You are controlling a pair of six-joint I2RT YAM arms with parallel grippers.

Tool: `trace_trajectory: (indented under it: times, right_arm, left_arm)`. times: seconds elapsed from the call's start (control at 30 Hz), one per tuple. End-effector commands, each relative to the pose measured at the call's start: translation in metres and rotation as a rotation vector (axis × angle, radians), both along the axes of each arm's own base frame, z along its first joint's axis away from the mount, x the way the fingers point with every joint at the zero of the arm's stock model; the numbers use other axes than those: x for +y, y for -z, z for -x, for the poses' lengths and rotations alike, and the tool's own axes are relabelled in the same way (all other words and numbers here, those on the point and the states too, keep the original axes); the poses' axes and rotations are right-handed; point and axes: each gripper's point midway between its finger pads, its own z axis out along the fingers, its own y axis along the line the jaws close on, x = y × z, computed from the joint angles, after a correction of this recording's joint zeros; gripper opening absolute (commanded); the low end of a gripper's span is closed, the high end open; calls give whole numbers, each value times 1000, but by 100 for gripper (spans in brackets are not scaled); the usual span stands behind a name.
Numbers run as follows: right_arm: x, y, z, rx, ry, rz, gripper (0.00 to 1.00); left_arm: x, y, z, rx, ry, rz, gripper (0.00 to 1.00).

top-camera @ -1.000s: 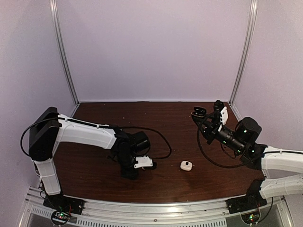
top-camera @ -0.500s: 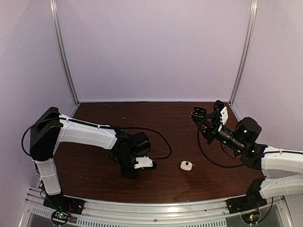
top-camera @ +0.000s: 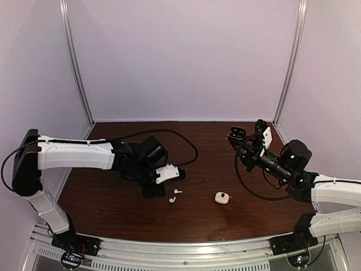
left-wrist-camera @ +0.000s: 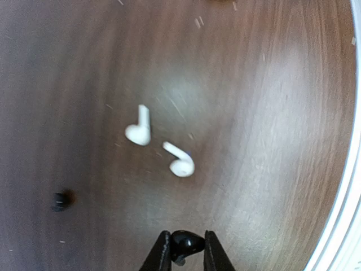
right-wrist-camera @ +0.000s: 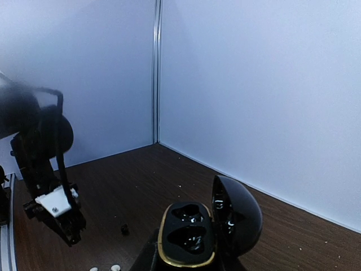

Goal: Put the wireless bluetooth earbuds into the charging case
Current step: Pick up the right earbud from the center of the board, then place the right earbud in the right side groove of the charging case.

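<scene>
Earbuds: from above, the white earbuds (top-camera: 174, 195) lie on the table (top-camera: 113, 209) beside the left gripper (top-camera: 158, 191). A small white thing (top-camera: 221, 197), perhaps a case, sits nearby. The right gripper (top-camera: 241, 137) hangs raised.

Left wrist: fingers pinch one black earbud (left-wrist-camera: 186, 243), while the other black earbud (left-wrist-camera: 59, 199) lies apart.

Right wrist: jaws clamp the open charging case (right-wrist-camera: 189, 231).
</scene>
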Motion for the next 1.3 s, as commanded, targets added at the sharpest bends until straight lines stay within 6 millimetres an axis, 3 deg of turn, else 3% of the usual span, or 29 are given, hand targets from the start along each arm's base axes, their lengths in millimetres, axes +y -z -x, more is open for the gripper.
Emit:
trace_trajectory:
  times: [0.0,0.13,0.23,0.33,0.4,0.5,0.77,0.93,1.27]
  right_arm:
    - [6,-15,-1,-35,-32,-42,0]
    - [18,-21,-4,-54,-68,-54,0]
    - [28,-27,-4,-78,-107,-67,0]
    - [38,-33,-1,-113,-145,-91,0]
    - [46,-35,2,-126,-168,-101,0]
    - [58,-39,11,-168,-212,-112,0]
    - [86,-39,22,-223,-247,-86,0]
    - [103,-39,22,-213,-230,-59,0]
    - [117,-41,23,-219,-179,-4,0]
  left_arm:
    - [-40,-119,-30,-212,-53,437,15]
    - [-50,-201,-33,-329,-53,693,16]
    - [-55,-248,-27,-364,-32,862,17]
    - [-58,-283,-17,-374,-3,1022,18]
    - [-59,-296,-13,-369,8,1091,18]
    - [-62,-309,-8,-368,27,1175,18]
    - [-78,-318,9,-331,92,1278,18]
    - [-89,-314,9,-299,98,1302,17]
    - [-104,-305,5,-258,98,1305,17]
